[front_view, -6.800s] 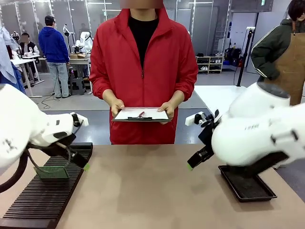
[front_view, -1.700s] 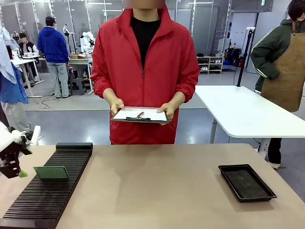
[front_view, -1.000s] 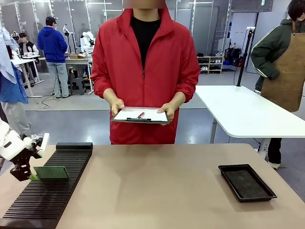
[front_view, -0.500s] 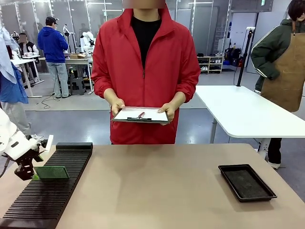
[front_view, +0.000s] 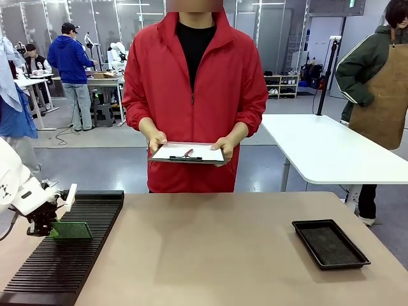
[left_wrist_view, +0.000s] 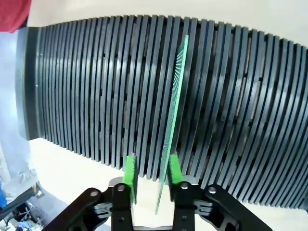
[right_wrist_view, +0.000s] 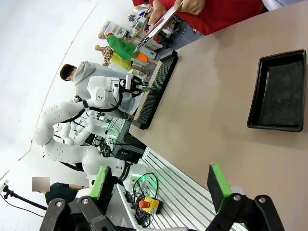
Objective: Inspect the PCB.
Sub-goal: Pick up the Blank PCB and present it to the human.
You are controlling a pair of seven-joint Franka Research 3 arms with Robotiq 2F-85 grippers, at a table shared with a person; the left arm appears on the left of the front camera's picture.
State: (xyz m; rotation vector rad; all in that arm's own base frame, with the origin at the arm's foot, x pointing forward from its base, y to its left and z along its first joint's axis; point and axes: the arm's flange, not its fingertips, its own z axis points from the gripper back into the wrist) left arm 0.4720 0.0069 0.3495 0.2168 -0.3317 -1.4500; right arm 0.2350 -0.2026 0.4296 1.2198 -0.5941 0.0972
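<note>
At the rack (front_view: 64, 268), the left gripper (left_wrist_view: 152, 166) has its fingers apart astride the PCB (left_wrist_view: 175, 96); closing off-centre could jam it.

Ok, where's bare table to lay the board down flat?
The tan tabletop lies bare between the black slotted rack and the shallow black rectangular tray. Crowded at the rack's left side: the left gripper straddles the green circuit board standing in a slot.

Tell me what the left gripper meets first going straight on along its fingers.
The PCB, standing on edge in the black rack, lies between the fingers of the left gripper; pushing on would probably meet the rack's slats, though depth is unclear.
</note>
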